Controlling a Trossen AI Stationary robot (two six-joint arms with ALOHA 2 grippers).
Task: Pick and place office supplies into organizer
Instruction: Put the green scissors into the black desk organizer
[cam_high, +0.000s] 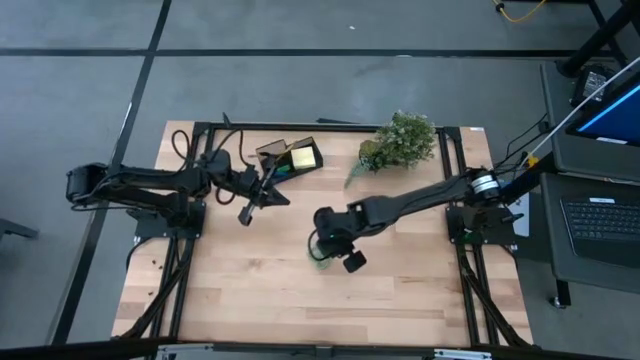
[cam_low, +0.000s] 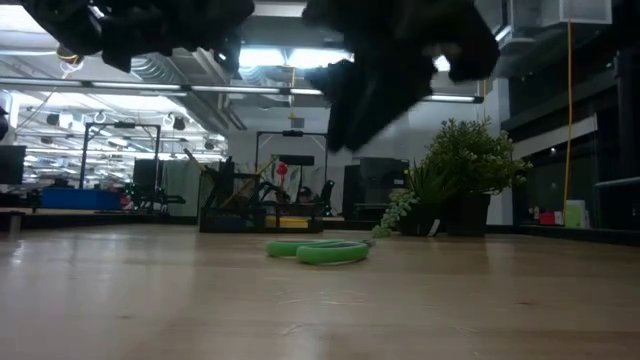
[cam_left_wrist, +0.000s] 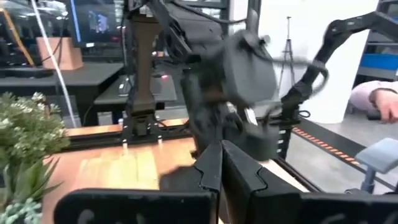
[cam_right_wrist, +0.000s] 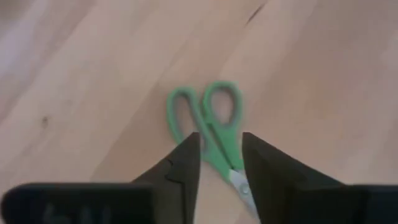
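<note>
The green-handled scissors (cam_high: 318, 256) lie flat on the wooden table, seen in the low view as scissors (cam_low: 318, 250). My right gripper (cam_high: 335, 245) hovers open above them, pointing down; in the right wrist view its fingers (cam_right_wrist: 221, 140) stand on either side of the scissors' shank (cam_right_wrist: 217, 155), just past the handle loops, well clear of it. The black organizer (cam_high: 290, 157) stands near the far edge with a yellow sticky-note pad (cam_high: 306, 156) inside. My left gripper (cam_high: 278, 196) hangs shut just near of the organizer, with nothing visible between its fingers (cam_left_wrist: 221, 162).
A bushy green plant (cam_high: 400, 140) stands at the far edge, right of the organizer, and shows as the plant (cam_low: 470, 180) in the low view. Bare table (cam_high: 250, 290) stretches along the near side. A person's hand (cam_left_wrist: 385, 102) shows beyond the table.
</note>
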